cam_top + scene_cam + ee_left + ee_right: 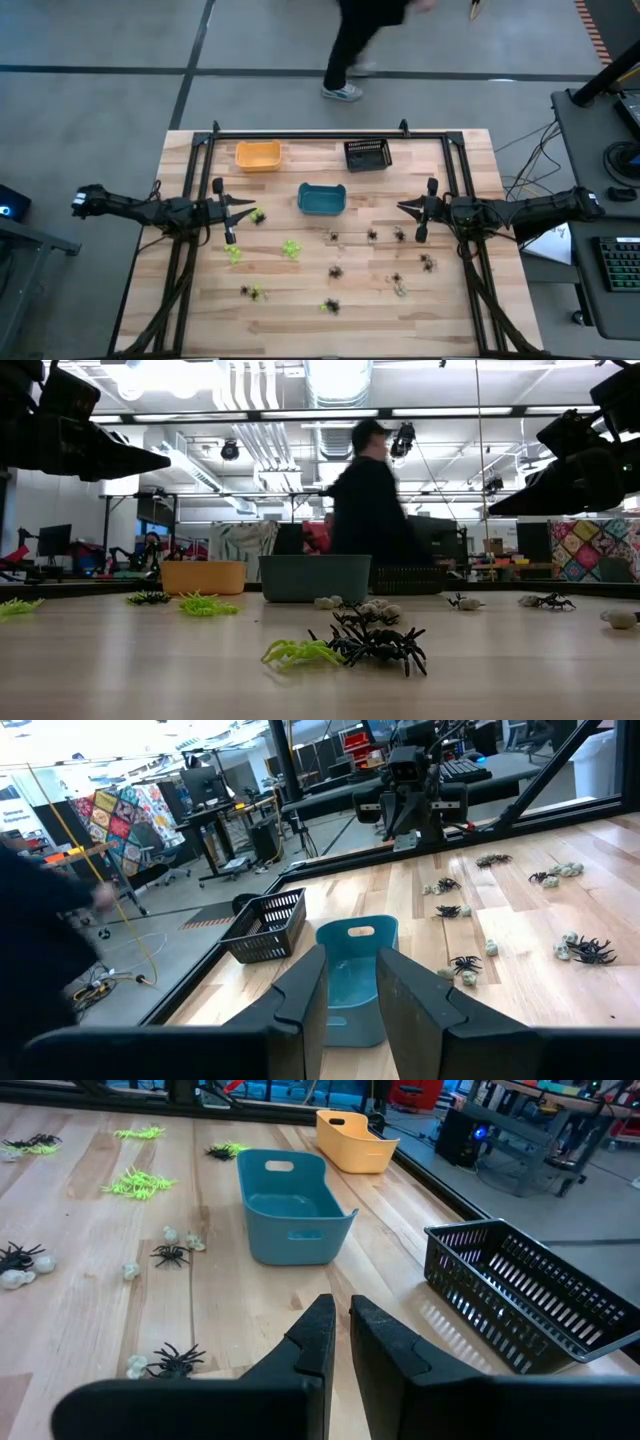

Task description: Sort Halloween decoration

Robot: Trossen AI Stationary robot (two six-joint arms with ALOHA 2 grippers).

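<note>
The Halloween decoration lies scattered on the wooden table [190, 320]: lime green spiders [291, 248], black spiders [336, 271] and small pale skulls [400, 291]. The low view shows a black spider [380, 645] beside a green one [300, 652]. My left gripper [250, 208] hovers at the table's left, pointing level toward the teal bin [321, 199]. Its fingers [305, 995] stand slightly apart around nothing. My right gripper [400, 208] hovers at the right, shut and empty [342, 1330], pointing toward the same bin.
An orange bin [258, 155] and a black mesh basket [367, 154] stand at the far edge, with the teal bin nearer the middle. A black metal frame [330, 134] borders the table. A person [355, 50] walks past beyond the far edge.
</note>
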